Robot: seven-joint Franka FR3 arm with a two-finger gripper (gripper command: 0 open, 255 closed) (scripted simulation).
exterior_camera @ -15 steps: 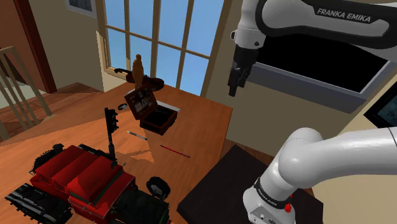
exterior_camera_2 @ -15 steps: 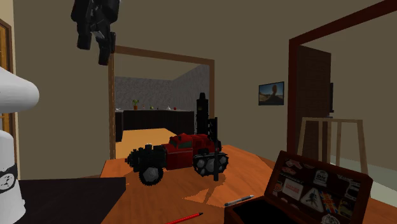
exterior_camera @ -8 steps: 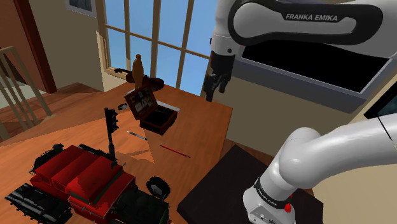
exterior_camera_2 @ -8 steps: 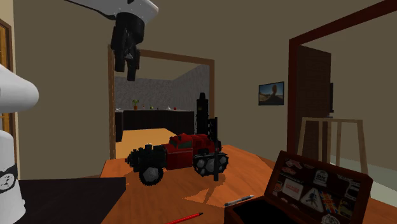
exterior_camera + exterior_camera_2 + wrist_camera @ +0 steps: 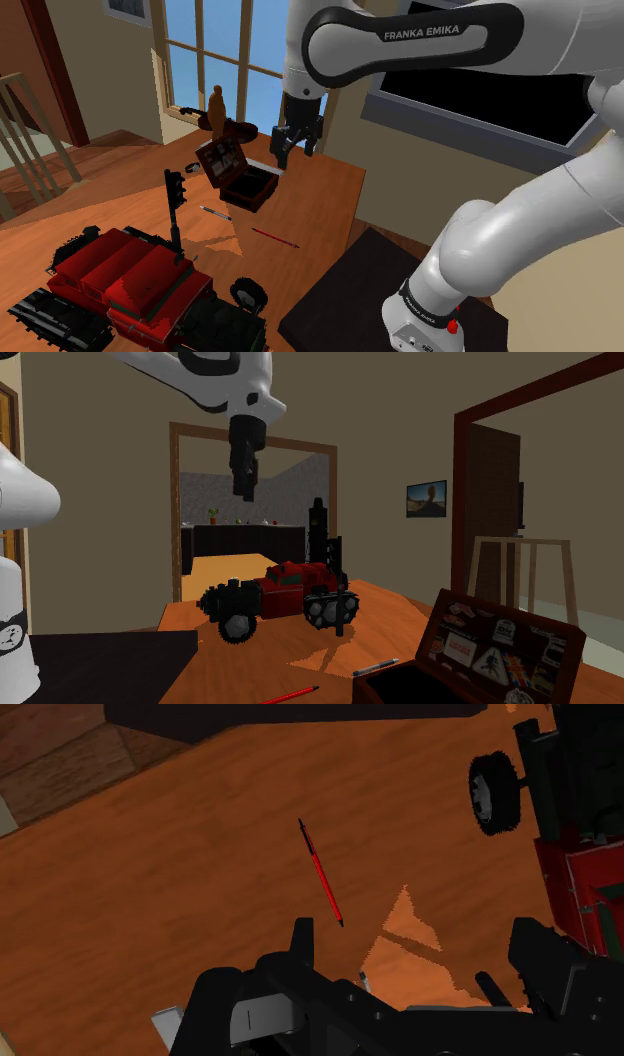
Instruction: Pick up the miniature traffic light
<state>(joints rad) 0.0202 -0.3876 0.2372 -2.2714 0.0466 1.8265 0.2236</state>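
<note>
The little traffic light (image 5: 176, 195) is seen as a dark post. It is stood up straight on the wooden counter (image 5: 325, 195), right next to a red toy truck (image 5: 125, 280). Whether the two are touching cannot be told.

The tool (image 5: 297, 153) is held high in the air over the counter, near an open brown box (image 5: 245, 185). Its two black fingers are spread apart, and nothing is held between them. In the wrist view, a red pen (image 5: 320, 874) is seen lying on the wood below the tool.

The tool is well apart from the traffic light, so nothing has been picked up yet. It looks as if only the first bit of the job is under way. The tool has yet to be brought over to the post and let down beside it. Then the fingers must be closed on it and the light lifted. The post is thin and close to the truck, so care will likely be needed.
</note>
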